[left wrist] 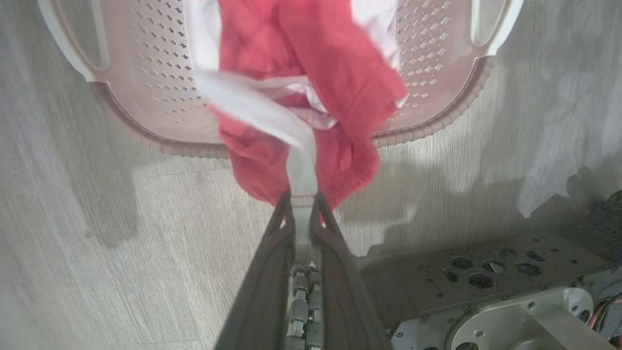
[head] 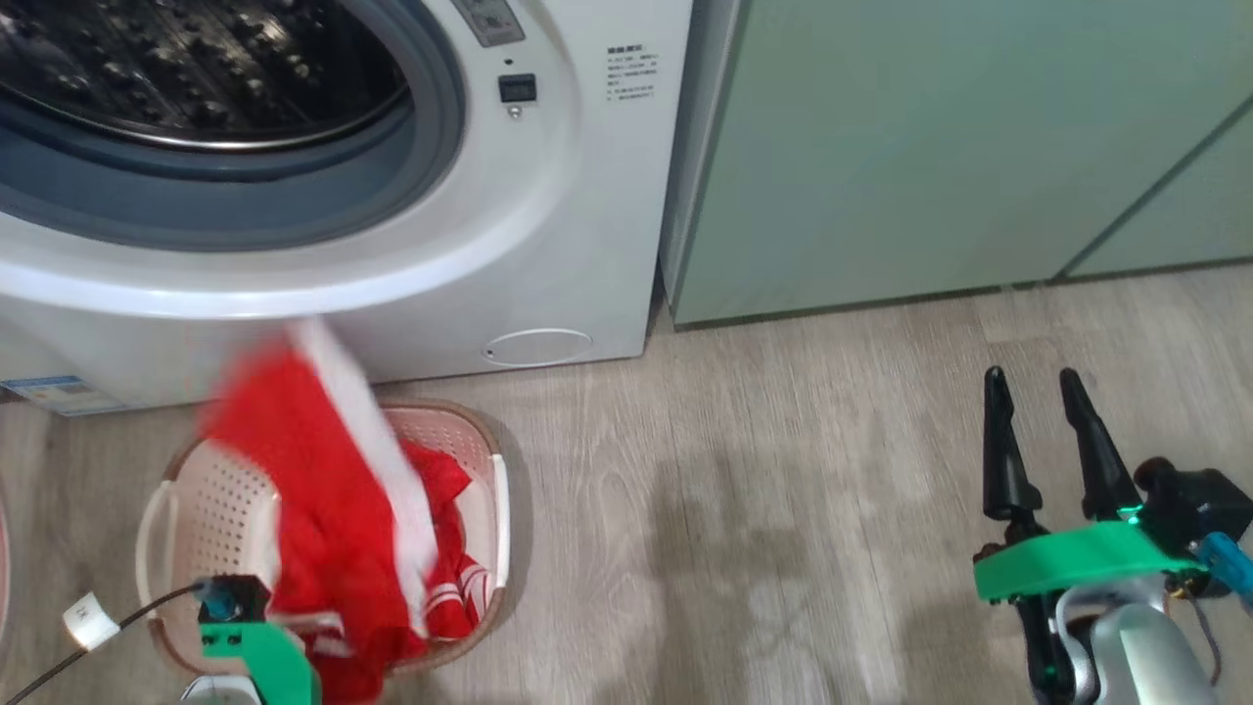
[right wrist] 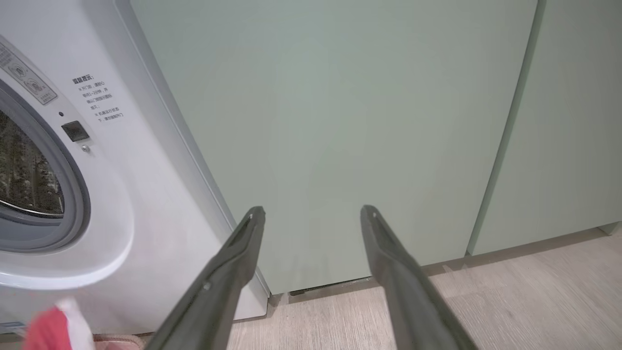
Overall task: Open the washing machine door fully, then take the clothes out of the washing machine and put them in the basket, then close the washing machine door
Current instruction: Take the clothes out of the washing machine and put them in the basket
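The washer [head: 548,196] stands on the left with its mouth uncovered, and the steel drum [head: 196,69] shows inside the grey seal. A blue sticker [head: 59,394] sits low on its front, and small print [head: 631,73] runs beside the opening. Pale green cabinets [head: 930,147] stand just beside it on the right.

The basket [head: 494,470] sits on the wood floor [head: 734,490] close in front of the washer, below the opening. The clothes [head: 333,490] are partly in it. A heap of red with white stripes lies inside, and a blurred red and white piece rises above the rim, its top in front of the washer's lower panel.

From the left wrist, the left gripper [left wrist: 302,197] has its two dark fingers drawn narrow, pinching a white strip of the clothes [left wrist: 311,73] between the tips. The red cloth hangs from that strip across the near brown rim of the basket [left wrist: 160,73], some of it over the floor and the rest over the perforated inside. The robot's metal base [left wrist: 486,291] shows at the lower right of that view.

The right gripper [head: 1028,377] is well apart from all this, over bare floor at the right. Its fingers are spread wide with nothing between them. From its own wrist, the right gripper [right wrist: 313,211] points at the cabinets [right wrist: 364,121], with the washer [right wrist: 121,194] to its left and a bit of the clothes [right wrist: 46,330] in the bottom corner.
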You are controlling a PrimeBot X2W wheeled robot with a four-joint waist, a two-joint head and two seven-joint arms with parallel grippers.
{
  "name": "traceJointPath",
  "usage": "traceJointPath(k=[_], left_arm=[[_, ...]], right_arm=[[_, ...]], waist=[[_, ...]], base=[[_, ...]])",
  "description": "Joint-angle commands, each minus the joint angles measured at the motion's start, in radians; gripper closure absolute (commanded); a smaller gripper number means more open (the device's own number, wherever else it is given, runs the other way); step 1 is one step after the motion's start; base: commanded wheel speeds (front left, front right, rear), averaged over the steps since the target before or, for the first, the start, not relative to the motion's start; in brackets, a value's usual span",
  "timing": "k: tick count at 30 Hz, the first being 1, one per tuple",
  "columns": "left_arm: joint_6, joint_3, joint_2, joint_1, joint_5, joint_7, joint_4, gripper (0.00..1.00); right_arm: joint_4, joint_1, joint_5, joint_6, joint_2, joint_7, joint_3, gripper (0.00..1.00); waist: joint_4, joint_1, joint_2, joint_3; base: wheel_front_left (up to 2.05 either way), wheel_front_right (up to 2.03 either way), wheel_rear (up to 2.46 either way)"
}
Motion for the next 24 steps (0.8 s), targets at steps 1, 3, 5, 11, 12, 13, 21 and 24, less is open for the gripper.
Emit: traceJointPath(k=[1,3,5,11,12,13,21,24], left_arm=[[-0.001,0.032,0.027,-0.021,-0.009,-0.005,0.004,1.0],[-0.004,0.039,0.035,-0.043,-0.019,-0.019,0.001,1.0],[-0.004,0.045,0.044,-0.067,-0.021,-0.057,0.0,1.0],[0.011,0.065,0.058,-0.149,-0.023,-0.15,0.01,1.0],[0.013,0.068,0.059,-0.166,-0.024,-0.16,0.012,1.0],[0.012,0.071,0.057,-0.182,-0.027,-0.164,0.013,1.0],[0.017,0.107,0.061,-0.27,-0.062,-0.176,0.027,0.88],[0.026,0.103,0.069,-0.277,-0.055,-0.2,0.031,0.0]], right_arm=[[-0.035,-0.035,-0.007,0.007,-0.01,-0.006,0.017,0.0],[-0.04,-0.042,-0.009,0.007,-0.01,-0.006,0.013,0.0],[-0.043,-0.048,-0.012,0.007,-0.009,-0.006,0.013,0.0],[-0.059,-0.071,-0.02,0.007,-0.008,-0.006,0.012,0.0],[-0.063,-0.077,-0.022,0.007,-0.008,-0.006,0.01,0.0],[-0.068,-0.082,-0.024,0.007,-0.007,-0.006,0.007,0.0],[-0.095,-0.116,-0.036,0.007,-0.004,-0.006,-0.005,0.0],[-0.093,-0.123,-0.037,0.007,-0.002,-0.006,-0.007,0.0]], waist=[[-0.007,0.0,0.0,0.012],[-0.011,0.0,0.0,0.035],[-0.012,0.0,0.0,0.052],[-0.021,0.0,0.0,0.116],[-0.021,0.0,0.0,0.133],[-0.02,0.0,0.0,0.148],[-0.02,0.0,0.0,0.259],[-0.026,0.0,0.0,0.264]], base=[[0.0,0.0,0.0],[0.0,0.0,0.0],[0.0,0.0,0.0],[0.0,0.0,0.0],[0.0,0.0,0.0],[0.0,0.0,0.0],[0.0,0.0,0.0],[0.0,0.0,0.0]])
